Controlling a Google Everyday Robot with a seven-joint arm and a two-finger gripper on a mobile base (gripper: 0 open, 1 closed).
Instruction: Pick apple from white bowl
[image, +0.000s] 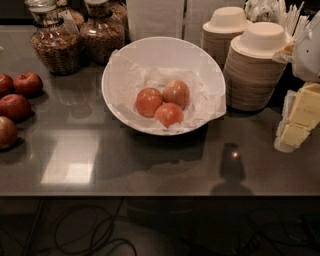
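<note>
The white bowl (210, 70) stands on the dark table at middle back, wide and lined with crumpled white paper. Three apples lie together in it. The apple (149, 101), evenly red-orange, is on the left. A paler tan-tinged apple (176, 93) touches it at the back right. Another red-orange one (169, 114) lies in front. The gripper is in view, open, at the right edge.
Several darker red apples (20, 100) lie on the table at far left. Two glass jars (57, 47) stand at back left. Stacks of small cream disposable bowls (255, 65) crowd the bowl's right side. The gripper's yellow fingers are at far right. The table's front edge (160, 195) runs across; cables lie on the floor below.
</note>
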